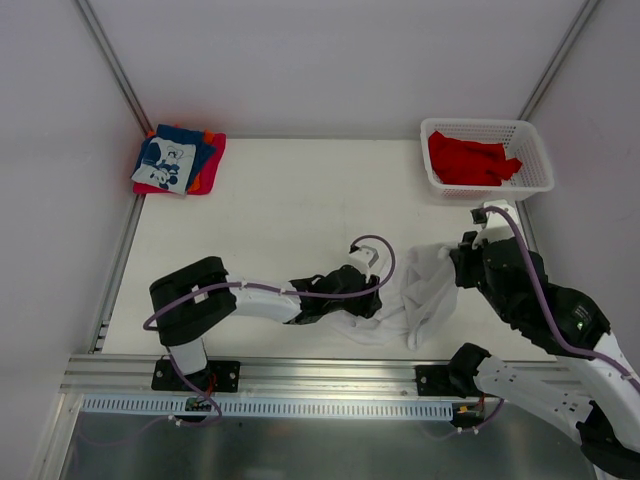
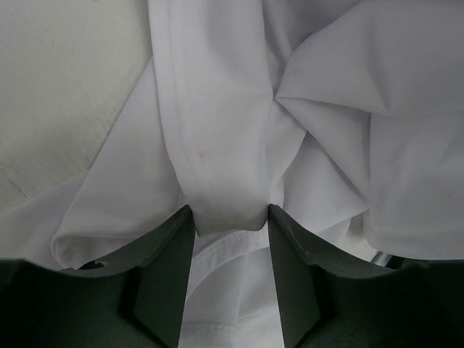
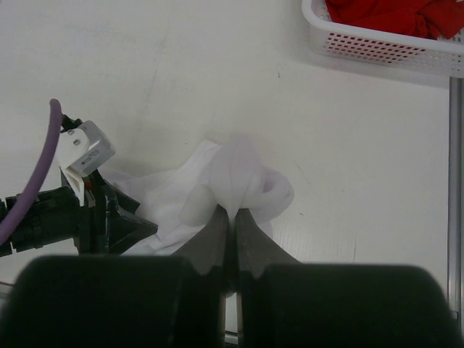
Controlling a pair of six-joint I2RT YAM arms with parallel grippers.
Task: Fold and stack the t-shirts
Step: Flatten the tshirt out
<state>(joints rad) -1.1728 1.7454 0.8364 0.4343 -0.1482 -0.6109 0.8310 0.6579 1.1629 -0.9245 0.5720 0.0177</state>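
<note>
My left gripper [image 2: 230, 217] has its jaws around a hemmed fold of the crumpled plain white cloth t-shirt [image 1: 425, 290], while my right gripper [image 3: 232, 217] pinches another bunch above the white counter [image 1: 290, 200].

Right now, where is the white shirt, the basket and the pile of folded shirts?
white t-shirt [image 1: 430, 290], top view, on the bunched cloth between the arms.
basket [image 1: 537, 160], top view, on its right wall.
folded t-shirts [image 1: 170, 162], top view, on the blue top shirt's white print.

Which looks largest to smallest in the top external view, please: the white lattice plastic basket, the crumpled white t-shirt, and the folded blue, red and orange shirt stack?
1. White lattice plastic basket and crumpled white t-shirt: too alike to rank; arms hide part of the shirt.
2. Folded blue, red and orange shirt stack: smallest.
</note>
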